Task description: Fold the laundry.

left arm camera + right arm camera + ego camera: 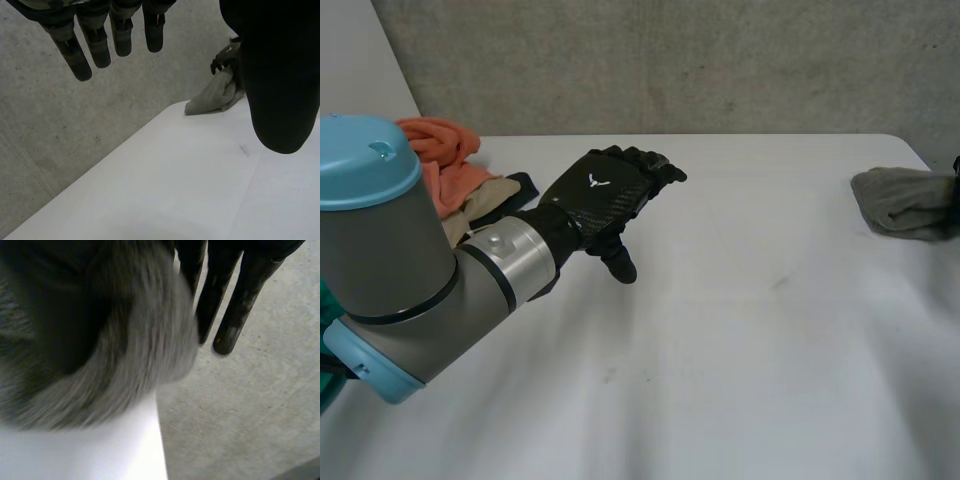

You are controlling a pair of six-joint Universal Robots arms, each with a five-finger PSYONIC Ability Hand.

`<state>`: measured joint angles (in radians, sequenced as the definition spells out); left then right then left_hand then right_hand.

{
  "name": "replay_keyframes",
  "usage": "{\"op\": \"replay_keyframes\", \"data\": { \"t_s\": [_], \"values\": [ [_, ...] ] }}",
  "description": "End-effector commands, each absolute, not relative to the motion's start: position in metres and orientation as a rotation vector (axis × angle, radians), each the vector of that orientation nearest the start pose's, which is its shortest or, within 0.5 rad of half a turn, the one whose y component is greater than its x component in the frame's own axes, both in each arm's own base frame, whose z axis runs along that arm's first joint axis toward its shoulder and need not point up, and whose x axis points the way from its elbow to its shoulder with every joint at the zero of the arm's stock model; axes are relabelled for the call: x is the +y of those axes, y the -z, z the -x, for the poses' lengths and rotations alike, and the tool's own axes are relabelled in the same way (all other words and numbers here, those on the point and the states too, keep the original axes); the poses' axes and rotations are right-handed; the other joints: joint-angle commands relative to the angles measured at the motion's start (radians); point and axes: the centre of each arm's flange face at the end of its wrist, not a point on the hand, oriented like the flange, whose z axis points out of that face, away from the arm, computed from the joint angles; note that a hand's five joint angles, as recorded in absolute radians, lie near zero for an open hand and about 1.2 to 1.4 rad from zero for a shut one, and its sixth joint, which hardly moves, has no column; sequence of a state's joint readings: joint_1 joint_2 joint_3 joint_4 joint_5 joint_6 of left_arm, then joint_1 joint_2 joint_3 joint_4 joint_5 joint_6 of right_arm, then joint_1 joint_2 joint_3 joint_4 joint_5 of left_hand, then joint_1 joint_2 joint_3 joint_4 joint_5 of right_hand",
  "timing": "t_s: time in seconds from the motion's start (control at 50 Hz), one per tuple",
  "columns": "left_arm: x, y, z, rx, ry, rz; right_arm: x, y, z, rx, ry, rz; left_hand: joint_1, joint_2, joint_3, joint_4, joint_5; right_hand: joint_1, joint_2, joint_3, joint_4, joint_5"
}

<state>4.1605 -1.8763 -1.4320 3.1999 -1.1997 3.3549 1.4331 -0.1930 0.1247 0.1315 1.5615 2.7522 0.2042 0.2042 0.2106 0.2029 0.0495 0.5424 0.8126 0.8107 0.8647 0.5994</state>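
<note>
Left hand point(605, 200) first: its fingers point(100, 45) are straight and spread apart, holding nothing, just hanging above bare bench point(740, 340). The right hand point(227, 295) is the busy one. Its thumb looks clamped down on a folded grey cloth point(135, 345), with the other fingers sticking out straight past it. That cloth sits way over at the bench's right edge, well apart from the left hand.

Progress-wise, I'd say the grey cloth is already folded. The grey cloth shows folded-over layers with a fold line along it. There's also a pile of laundry point(445, 155) (orange, beige, something dark) heaped beside the left arm, and it looks untouched. So here's what's left: let go of the grey cloth, grab the next one.

As for the views, the head view gives you the pile and the overall layout, but the right hand is just a sliver there. The left wrist view shows the cloth rising off the bench up to the right hand. The right wrist view gives the close-up of the grip itself.
</note>
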Motion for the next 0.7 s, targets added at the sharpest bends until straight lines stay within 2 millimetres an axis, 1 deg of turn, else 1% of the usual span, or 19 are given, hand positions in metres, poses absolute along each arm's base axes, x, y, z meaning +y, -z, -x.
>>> {"op": "replay_keyframes", "data": {
  "t_s": [0.02, 0.06, 0.14, 0.18, 0.28, 0.3, 0.36, 0.38, 0.42, 0.44, 0.46, 0.52, 0.54, 0.58, 0.6, 0.62, 0.66, 0.68, 0.7],
  "values": [
    [-0.221, -0.253, 0.328, 2.382, 2.334, -1.454, -0.555, -0.117, -0.048, 2.615, 2.451, 0.381, 0.018, 0.018, 0.012, 0.019, -0.002, -0.368, -0.638, -0.636, -0.69, -0.599],
    [-0.22, -0.253, 0.329, 2.384, 2.335, -1.455, -0.555, -0.116, -0.047, 2.631, 2.466, 0.4, 0.018, 0.018, 0.012, 0.019, -0.002, -0.368, -0.638, -0.636, -0.69, -0.599],
    [-0.221, -0.253, 0.328, 2.384, 2.334, -1.45, -0.555, -0.113, -0.031, 2.693, 2.465, 0.377, 0.018, 0.018, 0.012, 0.019, -0.002, -0.368, -0.638, -0.636, -0.69, -0.599],
    [-0.221, -0.254, 0.328, 2.382, 2.339, -1.446, -0.554, -0.114, -0.029, 2.708, 2.457, 0.373, 0.018, 0.018, 0.012, 0.019, -0.002, -0.368, -0.638, -0.636, -0.69, -0.599],
    [-0.221, -0.254, 0.328, 2.382, 2.338, -1.446, -0.544, -0.137, -0.03, 2.727, 2.411, 0.403, 0.018, 0.018, 0.012, 0.019, -0.002, -0.368, -0.638, -0.636, -0.69, -0.599],
    [-0.221, -0.254, 0.328, 2.38, 2.341, -1.446, -0.536, -0.144, -0.032, 2.737, 2.369, 0.442, 0.021, 0.021, 0.015, 0.022, 0.001, -0.368, -0.638, -0.636, -0.69, -0.599],
    [-0.22, -0.256, 0.327, 2.378, 2.342, -1.443, -0.522, -0.162, -0.032, 2.737, 2.344, 0.503, 0.018, 0.018, 0.012, 0.019, -0.002, -0.368, -0.638, -0.636, -0.69, -0.599],
    [-0.221, -0.257, 0.326, 2.375, 2.346, -1.435, -0.515, -0.174, -0.025, 2.749, 2.347, 0.544, 0.018, 0.018, 0.012, 0.019, -0.002, -0.368, -0.638, -0.636, -0.69, -0.599],
    [-0.223, -0.26, 0.325, 2.366, 2.355, -1.422, -0.51, -0.187, -0.017, 2.764, 2.378, 0.597, 0.015, 0.015, 0.009, 0.016, -0.005, -0.368, -0.638, -0.636, -0.69, -0.599],
    [-0.223, -0.26, 0.324, 2.364, 2.357, -1.417, -0.508, -0.194, -0.013, 2.774, 2.399, 0.635, 0.015, 0.015, 0.009, 0.016, -0.005, -0.368, -0.638, -0.636, -0.69, -0.599],
    [-0.224, -0.261, 0.323, 2.363, 2.361, -1.41, -0.505, -0.21, -0.008, 2.799, 2.449, 0.704, 0.015, 0.015, 0.009, 0.016, -0.005, -0.368, -0.638, -0.636, -0.69, -0.599],
    [-0.227, -0.271, 0.317, 2.332, 2.39, -1.378, -0.501, -0.235, -0.005, 2.842, 2.545, 0.824, 0.012, 0.012, 0.006, 0.014, -0.008, -0.368, -0.638, -0.636, -0.69, -0.599],
    [-0.228, -0.272, 0.316, 2.326, 2.396, -1.37, -0.497, -0.257, -0.006, 2.851, 2.634, 0.893, 0.012, 0.012, 0.006, 0.014, -0.008, -0.368, -0.638, -0.636, -0.69, -0.599],
    [-0.233, -0.277, 0.311, 2.304, 2.412, -1.33, -0.493, -0.277, -0.006, 2.849, 2.722, 0.911, 0.012, 0.012, 0.006, 0.014, -0.008, -0.368, -0.638, -0.636, -0.69, -0.599],
    [-0.236, -0.278, 0.308, 2.299, 2.415, -1.309, -0.491, -0.287, -0.007, 2.831, 2.778, 0.901, 0.012, 0.012, 0.006, 0.014, -0.008, -0.368, -0.638, -0.636, -0.69, -0.599],
    [-0.242, -0.283, 0.302, 2.28, 2.421, -1.247, -0.489, -0.301, -0.01, 2.764, 2.882, 0.861, 0.012, 0.012, 0.006, 0.014, -0.008, -0.368, -0.638, -0.636, -0.69, -0.599],
    [-0.25, -0.288, 0.294, 2.259, 2.427, -1.168, -0.486, -0.31, -0.024, 2.648, 2.972, 0.821, 0.006, 0.006, 0.0, 0.008, -0.013, -0.368, -0.638, -0.636, -0.69, -0.599],
    [-0.254, -0.291, 0.289, 2.248, 2.428, -1.124, -0.484, -0.313, -0.037, 2.576, 3.001, 0.81, 0.001, 0.001, -0.006, 0.002, -0.019, -0.368, -0.638, -0.636, -0.69, -0.599],
    [-0.263, -0.296, 0.279, 2.222, 2.425, -1.033, -0.475, -0.317, -0.071, 2.398, 3.028, 0.799, -0.008, -0.008, -0.015, -0.007, -0.028, -0.368, -0.638, -0.636, -0.69, -0.599]
  ]
}}
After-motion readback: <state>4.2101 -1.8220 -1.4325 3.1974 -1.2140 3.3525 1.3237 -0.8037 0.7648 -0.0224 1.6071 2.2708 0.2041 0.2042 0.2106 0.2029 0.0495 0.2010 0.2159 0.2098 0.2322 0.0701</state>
